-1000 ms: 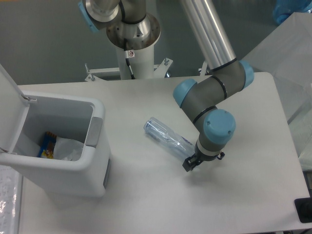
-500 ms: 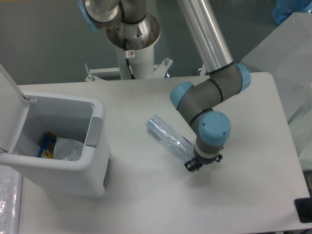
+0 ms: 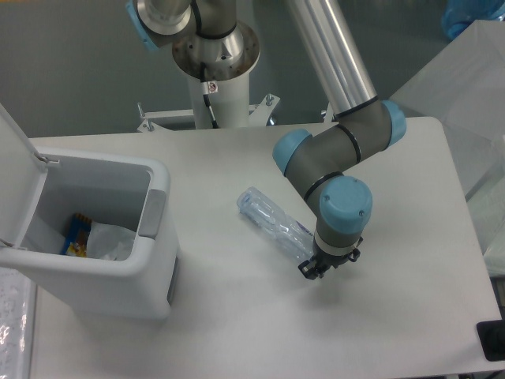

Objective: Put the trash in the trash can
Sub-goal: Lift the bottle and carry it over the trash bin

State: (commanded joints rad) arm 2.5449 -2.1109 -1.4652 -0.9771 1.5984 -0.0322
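Bottle [image 3: 272,223]: crushed clear plastic, bluish; lying on table [image 3: 237,316] centre, long axis running far-left to near-right.
Gripper [image 3: 314,268]: sitting at bottle's near-right end, wrist pointing down over it. Fingers mostly hidden under wrist; can't tell how wide they're standing or whether they're gripping the bottle.
Bearing: bottle body is stretching up-left from gripper, toward the bin side.
Trash can [image 3: 155,213]: white, lid [image 3: 12,181] standing open, well left of bottle; interior is showing white crumpled stuff plus a coloured item.
Wrapper: small clear piece not made out for sure.
Cut off: bin's left edge, arm's upper part.
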